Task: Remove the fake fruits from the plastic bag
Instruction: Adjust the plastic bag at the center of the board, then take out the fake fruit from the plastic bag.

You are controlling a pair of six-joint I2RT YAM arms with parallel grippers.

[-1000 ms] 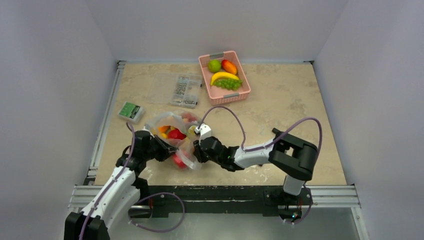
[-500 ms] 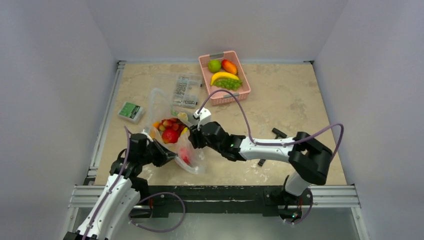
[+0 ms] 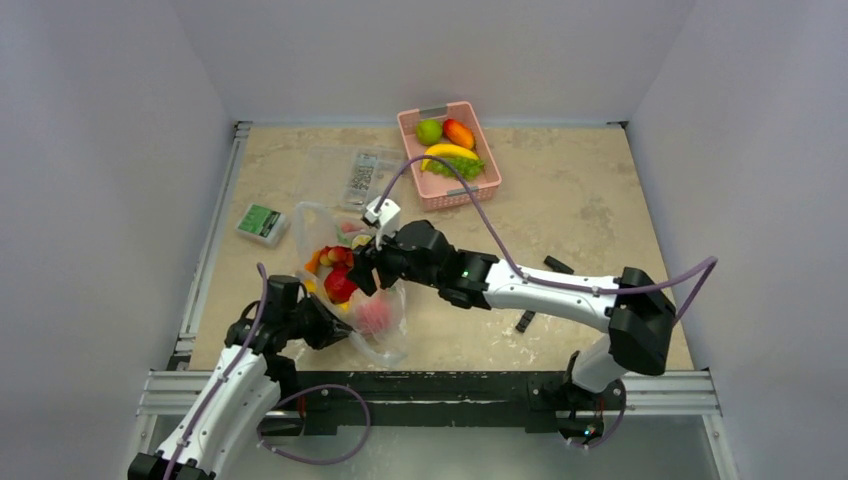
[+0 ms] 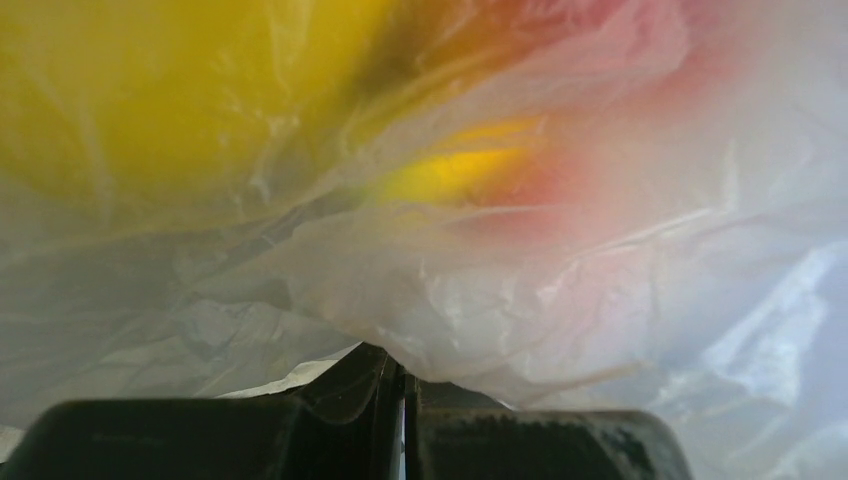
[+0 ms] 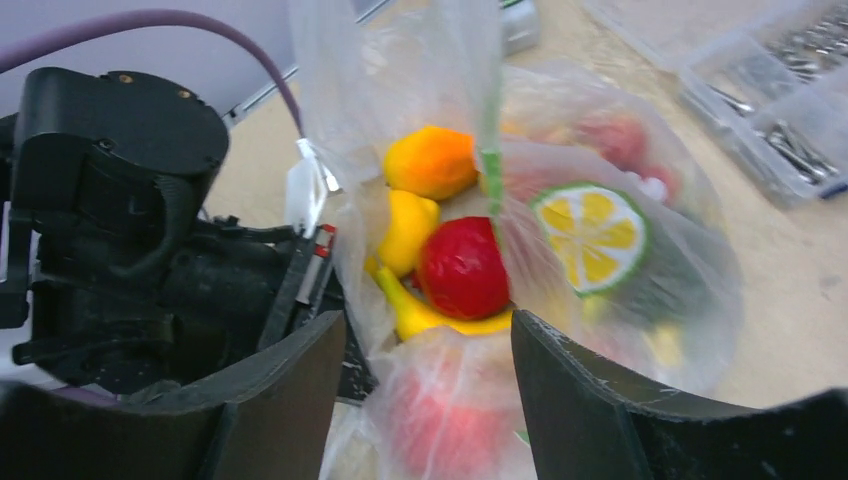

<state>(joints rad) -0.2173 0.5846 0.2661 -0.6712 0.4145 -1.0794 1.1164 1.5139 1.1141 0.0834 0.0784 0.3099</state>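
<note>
The clear plastic bag (image 3: 372, 318) lies at the near left of the table, with its lime-slice print (image 5: 592, 235) showing in the right wrist view. Inside it are fake fruits: a red one (image 5: 462, 267), an orange one (image 5: 430, 160), yellow ones (image 5: 408, 230), and another red one (image 5: 440, 420) behind the film. My left gripper (image 3: 322, 328) is shut, pinching the bag's film (image 4: 405, 372) at its near-left edge. My right gripper (image 5: 430, 370) hovers open over the bag (image 3: 365, 272), its fingers on either side of a bulge of film.
A pink basket (image 3: 489, 158) at the back holds a banana, green grapes, a lime and a mango. A clear case of small parts (image 3: 362, 180) and a small green box (image 3: 262, 222) lie behind the bag. Two small black pieces (image 3: 556, 265) lie to the right.
My right gripper has swung left and away over the bag's mouth and opened wider. My left arm has drawn back toward the near edge, still holding the bag, which has shifted and reshaped.
</note>
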